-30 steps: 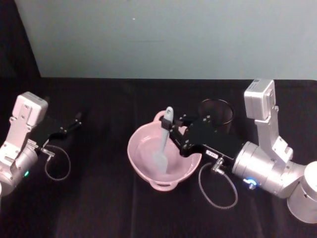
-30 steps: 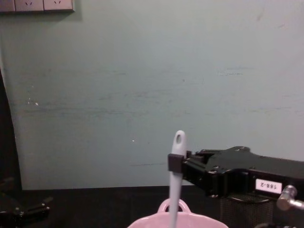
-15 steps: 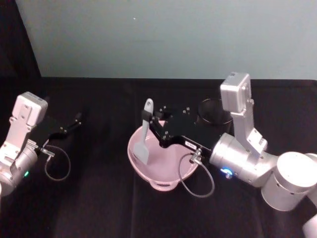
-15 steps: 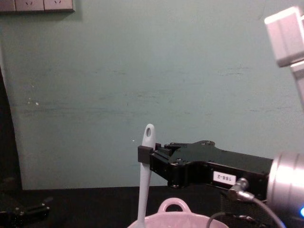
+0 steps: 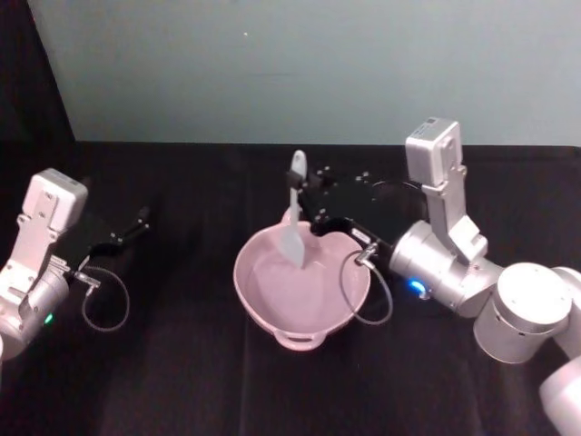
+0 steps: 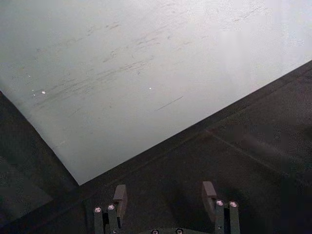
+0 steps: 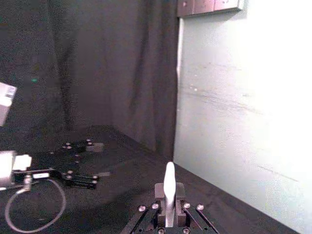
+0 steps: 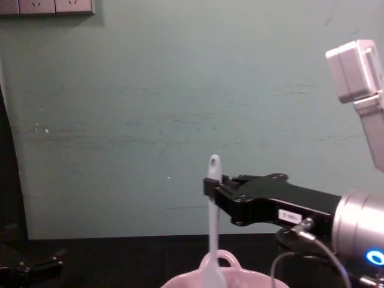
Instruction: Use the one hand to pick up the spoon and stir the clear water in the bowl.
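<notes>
My right gripper (image 5: 305,203) is shut on the handle of the white spoon (image 5: 293,232) and reaches in from the right over the far rim of the pink bowl (image 5: 241,277). The spoon stands nearly upright, its holed end at the top and its greyish scoop hanging inside the bowl's far part. In the chest view the spoon (image 8: 212,228) drops from the right gripper (image 8: 209,186) into the bowl (image 8: 223,279), in front of its loop handle. In the right wrist view the spoon (image 7: 169,181) sticks up between the fingers. My left gripper (image 5: 139,219) rests open at the far left.
A black mesh cup (image 5: 401,189) stands behind the right gripper, mostly hidden by it. A grey cable loop (image 5: 104,300) lies on the black cloth by the left arm, and another hangs from the right wrist (image 5: 363,291) over the bowl's right rim. A pale wall runs behind the table.
The right gripper carried the spoon from the bowl's middle to its left side, then back right and away to the far rim. The left arm stayed still.
</notes>
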You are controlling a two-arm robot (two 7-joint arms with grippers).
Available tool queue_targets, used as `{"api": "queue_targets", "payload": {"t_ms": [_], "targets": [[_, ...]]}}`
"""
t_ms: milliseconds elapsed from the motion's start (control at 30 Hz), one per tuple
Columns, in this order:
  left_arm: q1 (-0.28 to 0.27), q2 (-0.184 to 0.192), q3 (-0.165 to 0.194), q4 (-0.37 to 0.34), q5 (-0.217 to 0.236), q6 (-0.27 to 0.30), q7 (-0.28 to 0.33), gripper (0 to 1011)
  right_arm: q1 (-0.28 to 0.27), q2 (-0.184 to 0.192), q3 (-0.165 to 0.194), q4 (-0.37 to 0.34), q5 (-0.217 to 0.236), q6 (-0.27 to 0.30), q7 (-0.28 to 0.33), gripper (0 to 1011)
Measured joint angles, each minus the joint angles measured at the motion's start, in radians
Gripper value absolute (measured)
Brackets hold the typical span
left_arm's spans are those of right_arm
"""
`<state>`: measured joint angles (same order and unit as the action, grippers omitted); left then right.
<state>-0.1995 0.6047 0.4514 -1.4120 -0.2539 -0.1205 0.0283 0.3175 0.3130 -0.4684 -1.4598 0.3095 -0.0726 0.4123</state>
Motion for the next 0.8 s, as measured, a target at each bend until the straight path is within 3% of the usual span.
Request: {"api": "queue_targets", "payload": {"t_ms": [167,467,800], "targets": [[0.0,0.0,0.0,0.0,0.0,0.0,0.0,1011,-0.014,0.015,0.026,-0.016,-0.01,0.002,-0.003,117],[0.0,0.0,0.0,0.0,0.0,0.0,0.0,1011,-0.077,0.071,0.063,-0.11,-0.012,0.051,0.005,117],[0.0,0.0,0.0,0.0,0.0,0.0,0.0,1011,-0.159,0.132,0.071,-0.245,0.079,0.144,0.059,117]]}}
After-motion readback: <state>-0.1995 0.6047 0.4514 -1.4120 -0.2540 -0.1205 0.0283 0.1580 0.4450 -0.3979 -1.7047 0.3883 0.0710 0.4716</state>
